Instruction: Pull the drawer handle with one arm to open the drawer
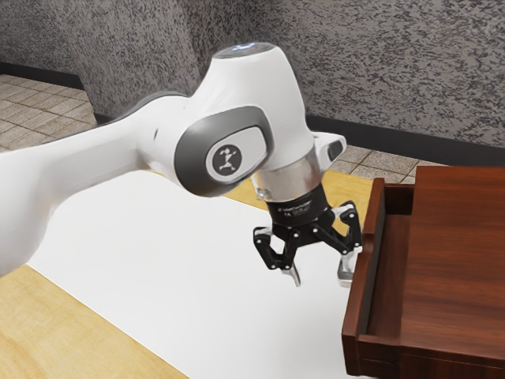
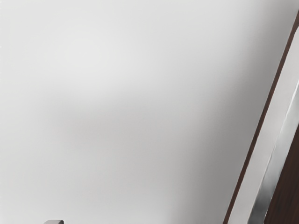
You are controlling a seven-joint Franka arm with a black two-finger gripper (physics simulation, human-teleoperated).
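A dark wooden cabinet point(image 1: 458, 260) stands at the exterior view's right. Its top drawer point(image 1: 392, 268) is slid out toward the arm, so the inside shows behind the drawer front point(image 1: 363, 268). My black gripper point(image 1: 320, 276) hangs just off that front, pointing down at the table, fingers spread wide and open with nothing between them. The finger point(image 1: 346, 272) nearest the drawer is close to the front panel. In the wrist view the silver handle bar point(image 2: 275, 177) runs along the dark drawer front point(image 2: 287, 196), off to one side of the hand.
A white mat point(image 1: 158, 268) covers the light wooden table point(image 1: 71, 339) under the gripper. A speckled grey wall point(image 1: 394, 55) rises behind, with tiled floor point(image 1: 31, 103) at the far left.
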